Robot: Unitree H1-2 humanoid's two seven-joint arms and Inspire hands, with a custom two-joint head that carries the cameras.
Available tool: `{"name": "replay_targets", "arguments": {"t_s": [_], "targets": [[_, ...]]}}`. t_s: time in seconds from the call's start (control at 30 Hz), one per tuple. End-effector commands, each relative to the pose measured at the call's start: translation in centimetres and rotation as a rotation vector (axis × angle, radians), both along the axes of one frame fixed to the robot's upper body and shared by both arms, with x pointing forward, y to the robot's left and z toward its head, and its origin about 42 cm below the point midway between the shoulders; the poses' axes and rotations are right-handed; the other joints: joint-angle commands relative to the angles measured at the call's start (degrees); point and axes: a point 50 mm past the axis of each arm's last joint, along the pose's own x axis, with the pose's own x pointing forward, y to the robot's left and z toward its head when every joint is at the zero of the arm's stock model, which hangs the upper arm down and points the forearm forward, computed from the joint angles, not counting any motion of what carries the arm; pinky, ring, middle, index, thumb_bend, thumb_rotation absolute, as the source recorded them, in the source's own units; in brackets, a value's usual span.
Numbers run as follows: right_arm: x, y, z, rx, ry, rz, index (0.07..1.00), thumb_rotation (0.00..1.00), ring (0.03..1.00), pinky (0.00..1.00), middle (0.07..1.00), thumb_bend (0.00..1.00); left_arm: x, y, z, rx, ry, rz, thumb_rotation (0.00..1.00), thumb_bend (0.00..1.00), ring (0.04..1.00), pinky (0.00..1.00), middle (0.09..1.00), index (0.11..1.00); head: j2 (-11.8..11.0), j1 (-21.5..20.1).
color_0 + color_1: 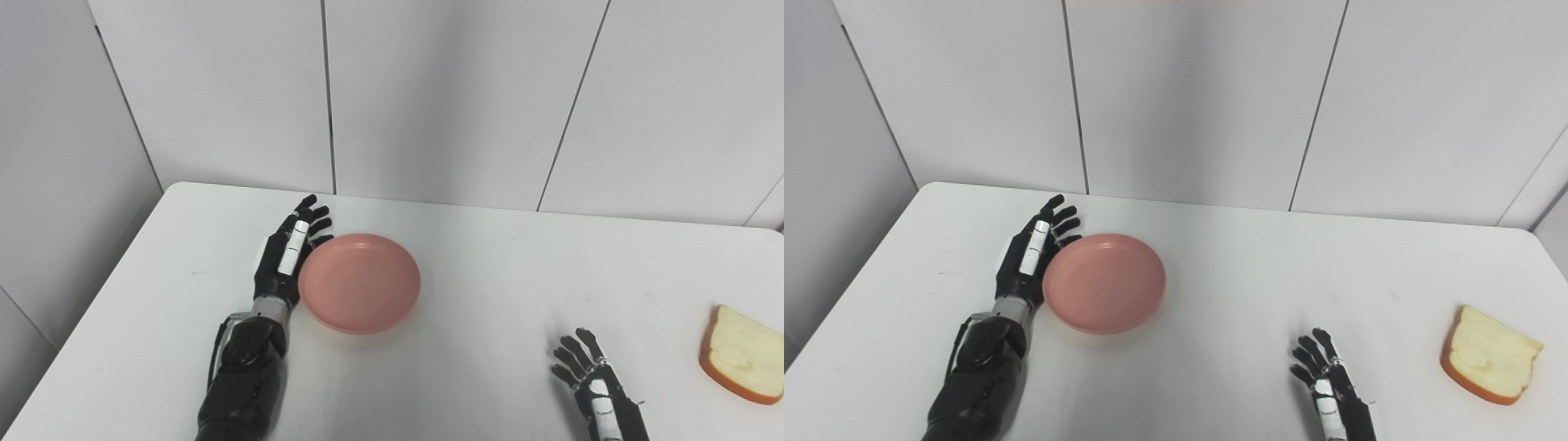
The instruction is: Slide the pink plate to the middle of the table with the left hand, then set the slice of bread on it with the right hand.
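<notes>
Left of the worktop's (490,275) centre in the left eye view, the pink plate (359,282) sits against the spread left hand (288,257), sliding unfinished. Right eye view: bread (1488,354) lies untouched far right, right hand (1326,373) spread, empty.

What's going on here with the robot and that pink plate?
The left hand is open, set against the left rim of the pink plate, placed to slide it across the white table. The right hand waits open near the front edge. The bread lies untouched at the far right.
</notes>
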Motion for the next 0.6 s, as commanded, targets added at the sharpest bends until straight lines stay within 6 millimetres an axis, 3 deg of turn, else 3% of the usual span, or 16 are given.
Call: {"name": "replay_targets", "arguments": {"t_s": [0.0,0.57], "targets": [[-0.4,0.6,0.0,0.013,0.008,-0.008,0.914,0.87,0.863,0.84,0.879,0.78,0.5,-1.4,0.3,-0.004,0.007,-0.031,0.75,0.87,0.807,0.72,0.815,0.845,0.11,-0.14],[0.1,4.4,0.8,-0.010,-0.005,0.004,0.920,0.86,0.860,0.82,0.877,0.72,0.2,-5.3,-0.8,-0.010,0.041,-0.135,0.76,0.88,0.803,0.69,0.814,0.825,2.24,-9.18]]}}
